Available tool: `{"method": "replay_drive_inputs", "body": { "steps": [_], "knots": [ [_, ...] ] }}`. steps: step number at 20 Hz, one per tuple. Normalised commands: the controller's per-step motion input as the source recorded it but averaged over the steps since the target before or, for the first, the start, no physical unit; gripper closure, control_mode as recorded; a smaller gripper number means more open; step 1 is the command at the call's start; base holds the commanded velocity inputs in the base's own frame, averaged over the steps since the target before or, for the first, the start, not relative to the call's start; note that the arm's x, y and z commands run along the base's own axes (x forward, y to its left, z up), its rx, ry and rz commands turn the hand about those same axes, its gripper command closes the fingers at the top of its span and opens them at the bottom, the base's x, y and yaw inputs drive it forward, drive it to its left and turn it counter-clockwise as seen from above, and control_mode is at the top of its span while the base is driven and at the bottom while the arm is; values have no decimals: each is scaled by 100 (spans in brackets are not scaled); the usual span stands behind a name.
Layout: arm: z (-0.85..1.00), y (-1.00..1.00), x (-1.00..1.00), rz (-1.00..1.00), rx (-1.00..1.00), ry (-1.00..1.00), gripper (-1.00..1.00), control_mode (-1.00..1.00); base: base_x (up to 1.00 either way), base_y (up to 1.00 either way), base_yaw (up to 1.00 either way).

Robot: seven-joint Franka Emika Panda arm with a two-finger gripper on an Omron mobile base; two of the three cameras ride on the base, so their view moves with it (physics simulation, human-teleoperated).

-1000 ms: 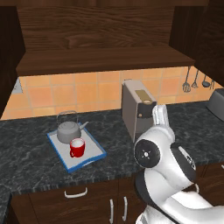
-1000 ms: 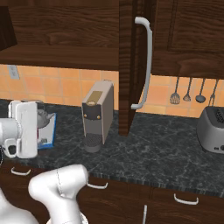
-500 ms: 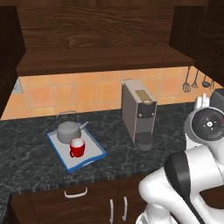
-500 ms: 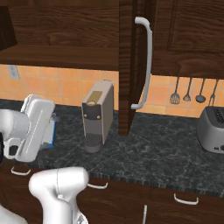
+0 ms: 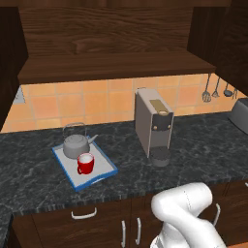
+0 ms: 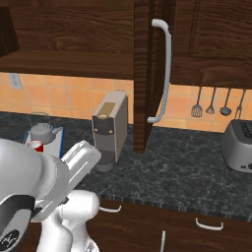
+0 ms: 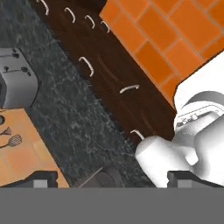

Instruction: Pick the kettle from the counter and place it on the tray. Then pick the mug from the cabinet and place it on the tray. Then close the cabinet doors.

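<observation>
- Kettle (image 5: pixel 75 144) and mug (image 5: pixel 85 163) sit on the tray (image 5: pixel 104 172)
- Our gripper (image 7: pixel 111 179) is spread wide, empty
- We risk clipping the coffee machine (image 6: pixel 110 128) while swinging toward the open cabinet door (image 6: pixel 147 74)

Glossy white rounded arm (image 5: pixel 186 213), dark joint ring with perhaps a small marking

Red mug (image 5: pixel 85 163) (white inside), grey kettle (image 5: pixel 75 145), blue-rimmed tray (image 5: pixel 103 178), black-grey marbled counter (image 5: pixel 193 145).

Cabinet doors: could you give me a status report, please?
Tool open, empty. Kettle and mug on tray. Cabinet doors open.
</observation>
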Motion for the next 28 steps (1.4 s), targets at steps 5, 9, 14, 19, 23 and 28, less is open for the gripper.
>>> {"method": "replay_drive_inputs", "body": {
  "steps": [5, 9, 14, 19, 23, 28],
  "knots": [
    [-48, -100, -14, 17, 27, -33, -100, -100, 0, 0, 0],
    [-17, -90, 20, 26, 25, -52, -100, -100, 0, 0, 0],
    [0, -77, 66, 26, 22, -47, -100, -100, 0, 0, 0],
    [0, -47, 94, 24, 17, -26, -100, -100, 0, 0, 0],
    [0, -49, 77, 27, 11, -14, -100, -100, 0, 0, 0],
    [0, -69, 49, 32, 9, -9, -100, -100, 0, 0, 0]
  ]
}}
